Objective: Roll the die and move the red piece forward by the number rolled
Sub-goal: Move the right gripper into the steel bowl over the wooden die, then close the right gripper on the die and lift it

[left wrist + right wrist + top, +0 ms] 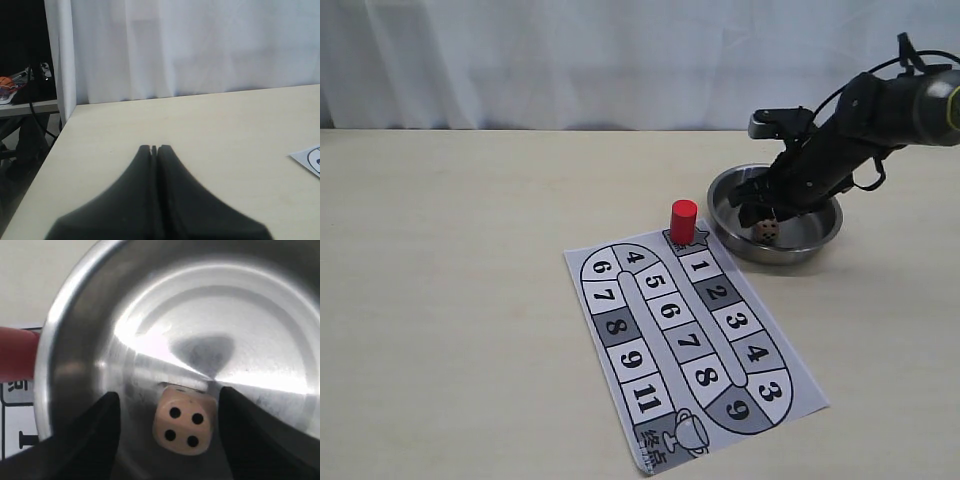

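Ext: my right gripper [761, 206] is down in the steel bowl [817, 249] w/ the die [767, 231] under it. The red piece [683, 221] is upright at the board's [692, 345] star square, just beside the bowl. L wrist: left gripper [154, 149] closed on nothing over bare table [235, 130]. R wrist: jaws apart either side of the die, no contact, 4-pip face toward cam. Risks: an off-centre close squirts it along the curved wall, or a bumped rim topples the red piece.
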Controlling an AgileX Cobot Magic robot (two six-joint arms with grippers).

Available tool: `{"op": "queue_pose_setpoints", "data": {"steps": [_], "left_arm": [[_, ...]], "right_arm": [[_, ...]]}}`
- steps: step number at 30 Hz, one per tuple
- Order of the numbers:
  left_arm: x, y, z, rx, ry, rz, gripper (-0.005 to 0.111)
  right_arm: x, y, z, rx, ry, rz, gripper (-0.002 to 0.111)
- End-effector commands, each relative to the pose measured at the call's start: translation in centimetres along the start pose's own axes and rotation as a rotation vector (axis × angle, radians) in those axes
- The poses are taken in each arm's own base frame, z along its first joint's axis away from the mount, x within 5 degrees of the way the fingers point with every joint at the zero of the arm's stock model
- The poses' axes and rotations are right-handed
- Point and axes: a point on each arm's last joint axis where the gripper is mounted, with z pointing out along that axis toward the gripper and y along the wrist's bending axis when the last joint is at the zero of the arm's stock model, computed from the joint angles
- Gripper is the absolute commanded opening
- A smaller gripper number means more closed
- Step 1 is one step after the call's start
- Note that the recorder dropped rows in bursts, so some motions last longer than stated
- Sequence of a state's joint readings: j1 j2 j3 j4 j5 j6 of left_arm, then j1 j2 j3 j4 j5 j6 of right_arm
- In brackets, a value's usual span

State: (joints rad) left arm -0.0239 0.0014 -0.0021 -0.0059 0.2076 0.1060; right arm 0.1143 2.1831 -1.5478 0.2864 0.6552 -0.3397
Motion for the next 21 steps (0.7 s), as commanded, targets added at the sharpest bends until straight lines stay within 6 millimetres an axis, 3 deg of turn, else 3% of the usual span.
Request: {"op": "queue_pose_setpoints", "data": {"steps": [1,17,21], "left_arm": [[0.0,0.0,0.0,0.0,-0.009,-0.008,0.0],[0.0,0.0,0.0,0.0,-0.009,-0.008,0.0],[0.0,0.0,0.0,0.0,-0.009,-0.008,0.0]], "right_arm": [[-0.1,-0.2,0.1,0.08,0.001,-0.027,0.056],[-0.2,-0.4,0.1,0.113,-0.006,-0.018,0.055],[0.4,-0.5,1.3,0.109,0.028,-0.012,0.055]]}}
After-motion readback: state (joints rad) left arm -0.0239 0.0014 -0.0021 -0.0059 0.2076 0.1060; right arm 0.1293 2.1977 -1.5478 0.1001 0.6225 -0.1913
